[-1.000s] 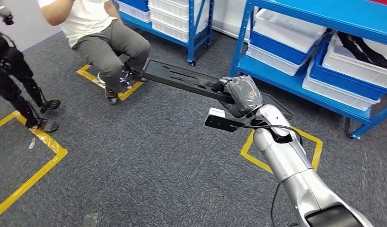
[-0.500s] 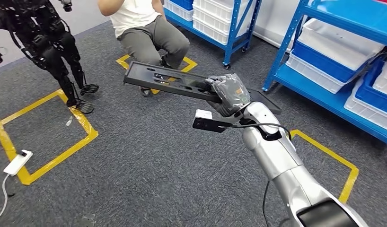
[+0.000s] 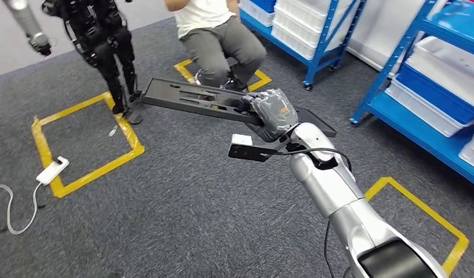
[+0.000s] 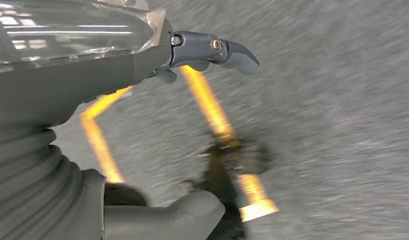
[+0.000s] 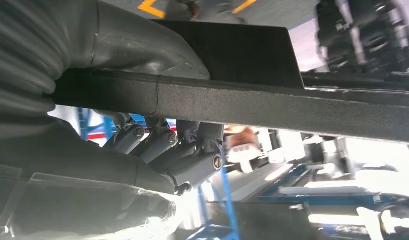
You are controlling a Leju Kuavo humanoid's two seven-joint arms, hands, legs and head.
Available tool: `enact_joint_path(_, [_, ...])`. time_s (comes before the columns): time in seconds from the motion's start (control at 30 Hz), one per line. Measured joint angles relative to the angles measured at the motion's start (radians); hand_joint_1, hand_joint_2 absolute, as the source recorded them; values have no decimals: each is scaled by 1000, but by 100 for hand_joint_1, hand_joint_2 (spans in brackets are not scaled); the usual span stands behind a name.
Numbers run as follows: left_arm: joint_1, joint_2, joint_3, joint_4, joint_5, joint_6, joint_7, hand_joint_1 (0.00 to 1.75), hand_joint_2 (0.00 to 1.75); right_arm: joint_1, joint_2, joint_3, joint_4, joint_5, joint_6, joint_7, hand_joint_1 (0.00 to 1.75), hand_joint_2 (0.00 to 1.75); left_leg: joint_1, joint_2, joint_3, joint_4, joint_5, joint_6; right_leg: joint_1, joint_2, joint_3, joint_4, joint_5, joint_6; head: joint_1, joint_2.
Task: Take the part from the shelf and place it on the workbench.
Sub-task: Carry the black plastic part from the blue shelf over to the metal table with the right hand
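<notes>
The left hand (image 4: 117,125) is seen above grey carpet, its fingers (image 4: 212,50) apart and holding nothing. A long black part (image 3: 194,98) is gripped by the right hand (image 3: 270,114), held out level, well clear of the blue shelf (image 3: 397,98).

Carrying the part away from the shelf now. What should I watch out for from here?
1. The right hand grips the long black part off-centre, so most of it sticks out unsupported; it might twist or slip in the grasp.
2. The longer end points toward the seated person and the standing black robot; a turn may swing it into them.
3. A white device and cable lie on the carpet, a possible trip hazard.
</notes>
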Motion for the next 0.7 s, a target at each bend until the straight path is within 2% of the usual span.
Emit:
enact_joint_path(0.07, [0,-1,-6,1,-17,-6,54,0,175,1,3,3,-1,1,0,6,175,175,-8,-27,-4,-5,2,20,3,-18,2,-1,-5,15,4,0])
enact_joint_path(0.1, [1,-2,-9,1,-25,-6,71,0,175,2,3,5,-2,2,0,10,175,175,-11,-39,-4,-8,4,29,0,-8,-1,6,-12,20,4,0])
enact_joint_path(0.13, [1,-2,-11,1,-31,-6,82,0,175,4,2,5,-3,3,0,13,175,175,-11,-50,-4,-12,7,39,-4,15,-12,30,-27,22,5,0])
enact_joint_path(0.2, [-1,-2,-16,1,-40,-6,93,0,175,12,-5,6,-6,7,0,18,175,175,-11,-73,-3,-15,10,52,-11,74,-66,144,-78,16,8,0])
enact_joint_path(0.27, [-3,-1,-22,1,-48,-6,95,0,175,28,-13,6,-10,14,0,25,175,175,-13,-102,-4,-15,10,56,-11,96,-137,274,-119,15,8,0])
enact_joint_path(0.3, [-2,-1,-26,1,-52,-7,95,0,175,37,-16,5,-12,18,0,28,175,175,-15,-118,-4,-15,10,56,-10,100,-157,299,-119,19,8,0])
enact_joint_path(0.33, [-2,-1,-28,1,-55,-8,95,0,175,44,-18,5,-14,21,0,31,175,175,-16,-133,-4,-14,10,56,-10,103,-157,282,-102,25,8,0])
enact_joint_path(0.37, [-1,-2,-30,1,-58,-8,96,0,175,48,-20,5,-18,22,0,32,175,175,-17,-148,-3,-14,10,56,-9,110,-137,226,-71,31,8,0])
enact_joint_path(0.4, [-1,-2,-32,1,-59,-9,96,0,175,49,-22,5,-22,23,0,33,175,175,-18,-161,-3,-14,11,55,-10,128,-108,151,-36,35,8,0])
enact_joint_path(0.43, [-1,-2,-33,1,-61,-9,96,0,175,50,-23,5,-26,24,0,33,175,175,-19,-172,-4,-13,11,52,-10,145,-80,85,-7,34,8,0])
enact_joint_path(0.47, [-1,-2,-35,1,-62,-9,96,0,175,50,-23,5,-30,24,0,33,175,175,-20,-181,-5,-12,12,49,-9,157,-60,40,13,29,8,0])
enact_joint_path(0.5, [-1,-3,-36,2,-63,-9,96,0,175,51,-22,5,-33,24,0,33,175,175,-21,-189,-7,-13,14,45,-6,163,-52,22,22,21,7,0])
enact_joint_path(0.53, [0,-3,-37,2,-63,-9,96,0,175,51,-21,5,-35,24,0,33,175,175,-21,-197,-9,-15,16,40,-2,156,-50,20,25,11,7,0])
enact_joint_path(0.57, [2,-3,-38,2,-64,-9,97,0,175,52,-20,6,-37,24,1,33,175,175,-20,-202,-11,-16,18,34,-4,146,-49,18,28,2,6,0])
enact_joint_path(0.6, [4,-2,-39,3,-64,-9,97,0,175,52,-18,6,-39,24,1,33,175,175,-20,-192,-15,-12,15,30,-7,137,-46,14,32,-6,6,0])
enact_joint_path(0.63, [5,-2,-41,4,-64,-9,97,0,175,51,-17,6,-42,24,1,33,175,175,-21,-169,-25,5,2,25,-9,127,-44,10,35,-16,5,0])
enact_joint_path(0.7, [4,-2,-43,4,-64,-9,97,0,175,51,-15,5,-45,25,1,33,175,175,-22,-110,-72,103,-55,18,-9,107,-41,6,37,-31,3,0])
